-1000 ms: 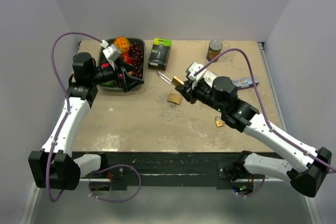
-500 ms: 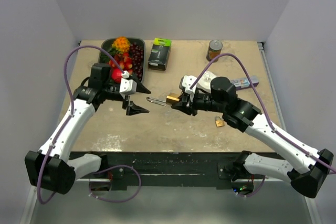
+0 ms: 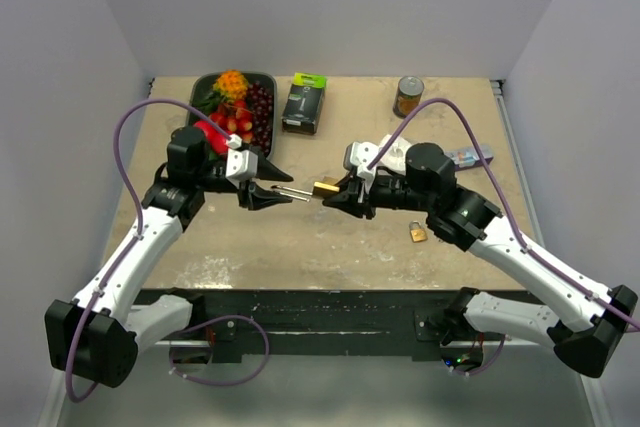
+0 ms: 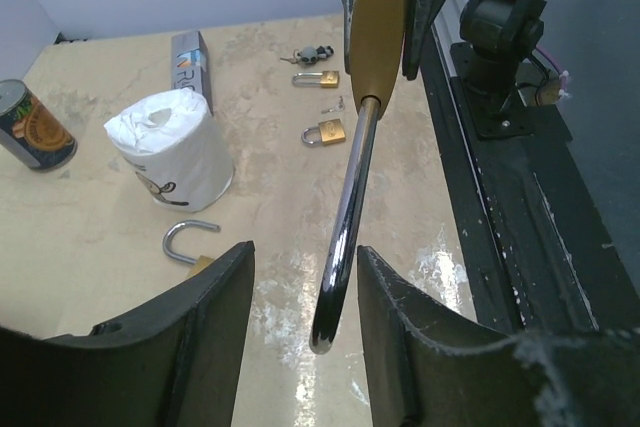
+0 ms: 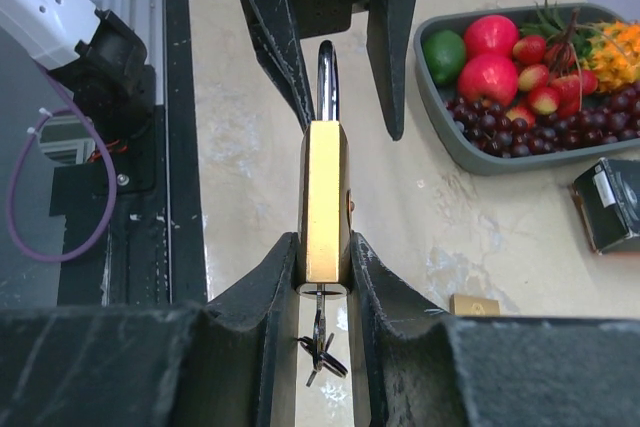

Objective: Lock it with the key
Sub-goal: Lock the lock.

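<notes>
Working above a tan table, both arms reaching inward toward one brass padlock. Showing a grey fruit tray beyond that padlock, off to the left. Pinching the padlock's body in the right gripper, fingers pressing on its two broad faces, holding it clear of the table. Bracketing the padlock's steel shackle with the left gripper, jaws spread, leaving a gap on either side. Dangling a small key from the padlock's end opposite the shackle, between the right fingers.
</notes>
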`<state>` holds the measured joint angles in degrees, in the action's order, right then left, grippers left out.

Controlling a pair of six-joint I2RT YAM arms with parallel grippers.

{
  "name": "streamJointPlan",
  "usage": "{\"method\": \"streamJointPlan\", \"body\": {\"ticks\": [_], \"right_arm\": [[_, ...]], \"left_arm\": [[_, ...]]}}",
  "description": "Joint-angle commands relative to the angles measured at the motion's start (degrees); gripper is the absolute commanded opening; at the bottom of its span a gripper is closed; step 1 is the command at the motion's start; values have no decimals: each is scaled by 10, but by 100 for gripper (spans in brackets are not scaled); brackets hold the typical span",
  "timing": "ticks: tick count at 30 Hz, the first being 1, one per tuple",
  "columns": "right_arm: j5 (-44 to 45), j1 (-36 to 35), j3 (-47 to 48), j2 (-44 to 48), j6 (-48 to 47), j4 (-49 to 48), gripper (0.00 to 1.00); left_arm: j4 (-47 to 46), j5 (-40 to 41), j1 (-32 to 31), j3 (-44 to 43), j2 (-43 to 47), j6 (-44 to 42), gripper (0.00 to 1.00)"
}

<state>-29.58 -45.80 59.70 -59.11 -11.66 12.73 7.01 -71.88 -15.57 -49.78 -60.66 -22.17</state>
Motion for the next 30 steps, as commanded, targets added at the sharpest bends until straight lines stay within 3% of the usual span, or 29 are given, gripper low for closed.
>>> {"method": "streamJointPlan", "body": {"ticks": [1, 6, 10, 13, 16, 17, 18, 20, 21, 24, 30], "right_arm": [[-14, 2, 38, 13, 6, -81, 0], [-21, 2, 42, 10, 6, -81, 0], [-22, 2, 41, 8, 6, -81, 0], [-20, 2, 39, 7, 17, -81, 0], [8, 2, 45, -1, 49, -77, 1], [21, 2, 54, -6, 59, -64, 10], [52, 2, 60, -14, 68, -54, 39], [82, 4, 78, -26, 85, -17, 58], [91, 13, 81, -28, 88, -7, 74], [88, 46, 88, -33, 112, 8, 89], [31, 87, 103, -29, 119, 30, 98]], "left_arm": [[-38, -20, -3, 8, 9, -2, 50], [-47, -33, -3, 6, 1, 11, 43], [-61, -44, -3, 4, 4, 35, 21], [-116, -51, -3, 6, 5, 85, 8], [-109, -44, -3, 3, 7, 97, 0], [-106, -42, -3, 1, 12, 98, 0], [-103, -40, -3, 1, 13, 97, 0], [-87, -38, -3, -5, 14, 100, 0], [-81, -40, -3, -6, 13, 101, 0], [-71, -43, -3, -9, 10, 109, 0], [-50, -20, -2, -11, 11, 107, 0]]}}
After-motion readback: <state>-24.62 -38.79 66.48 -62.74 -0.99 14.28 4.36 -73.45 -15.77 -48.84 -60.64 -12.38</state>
